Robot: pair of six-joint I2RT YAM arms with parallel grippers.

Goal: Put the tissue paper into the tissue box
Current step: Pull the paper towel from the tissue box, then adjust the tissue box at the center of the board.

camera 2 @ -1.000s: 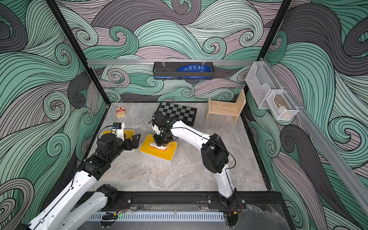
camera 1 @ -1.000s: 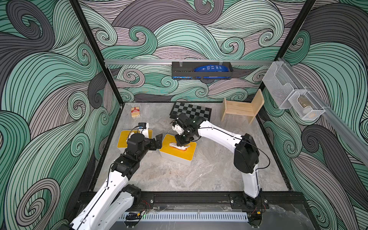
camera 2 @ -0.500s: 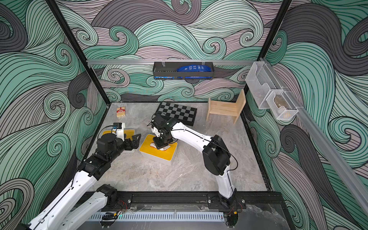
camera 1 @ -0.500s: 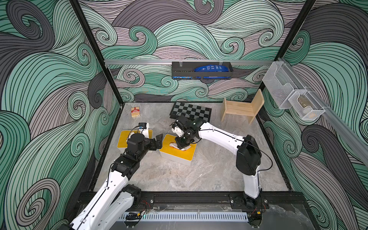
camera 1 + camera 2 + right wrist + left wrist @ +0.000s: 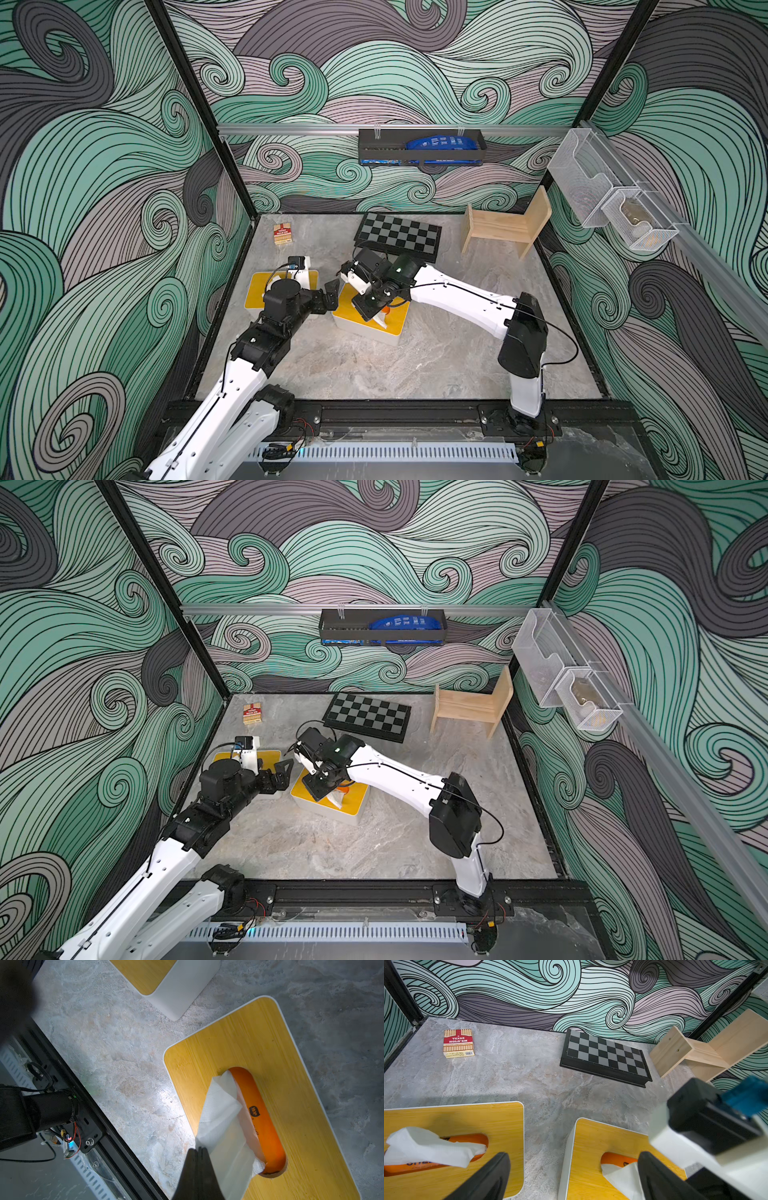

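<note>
Yellow-lidded tissue boxes (image 5: 500,1118) (image 5: 591,1142), two, tissue (image 5: 425,1147) (image 5: 220,1118) in each, left hand (image 5: 332,296) wide, right hand (image 5: 197,1150) closed.

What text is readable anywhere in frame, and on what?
"TEXAS HOLD'EM": red card box, left wrist view.
Its small print: too small to read.
Orange tissue pack, black logo: too blurred.
Blue item in wall rack, white print: too small.
</note>
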